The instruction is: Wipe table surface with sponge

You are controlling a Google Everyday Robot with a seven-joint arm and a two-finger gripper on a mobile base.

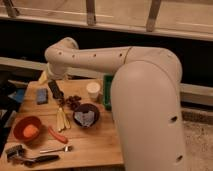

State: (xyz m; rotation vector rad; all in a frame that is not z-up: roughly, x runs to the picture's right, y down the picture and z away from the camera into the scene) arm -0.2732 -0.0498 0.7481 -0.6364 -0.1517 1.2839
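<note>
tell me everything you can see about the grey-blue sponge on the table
The small grey-blue rectangular sponge looks like a soft, matte block. It lies flat on the light-brown wooden table surface near the far left corner, with its long side running away from the camera. Nothing rests on it. The robot's cream-coloured hand hangs open well above it, toward the picture's right, apparently not touching it, so the sponge is not gripped.
</note>
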